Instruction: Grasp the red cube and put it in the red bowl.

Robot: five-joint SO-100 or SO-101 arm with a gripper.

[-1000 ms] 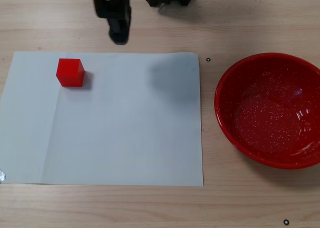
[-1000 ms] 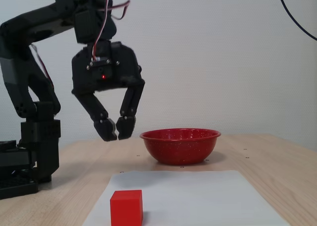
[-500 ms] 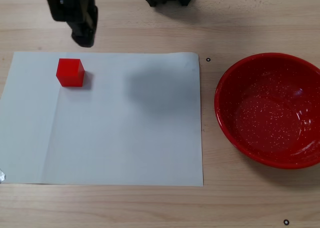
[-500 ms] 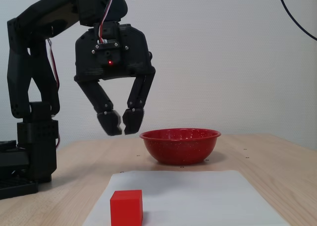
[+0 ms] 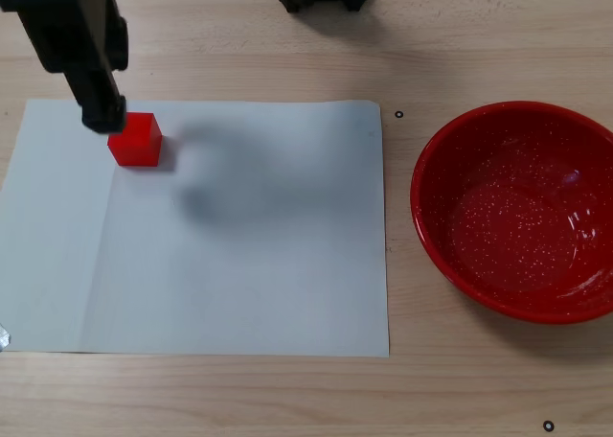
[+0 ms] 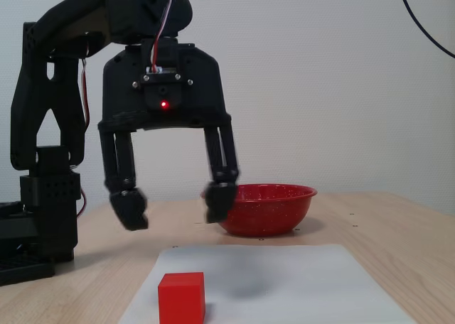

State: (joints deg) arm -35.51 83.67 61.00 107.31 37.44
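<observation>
— Over by the far left corner of the sheet of paper (image 5: 239, 236), the gripper (image 6: 174, 209) hangs in the air with its jaws spread wide, holding nothing.

— Is it touching the red cube (image 6: 181, 298)?

— No. In the side-on fixed view the fingertips (image 6: 129, 209) sit clearly above it. The cube rests on the paper near that corner.

— And from above?

— Hard to read there. The arm (image 5: 77, 44) is cut off by the top and left edges, and its dark tip overlaps the cube's (image 5: 135, 139) upper left corner, so you can't judge the opening.

— Room to move?

— Plenty. The paper to the right of the cube is bare, and the red bowl (image 5: 436, 236) stands well apart on the wooden table (image 5: 287, 399), just off the paper's right edge, its rim clipped by the frame.
</observation>
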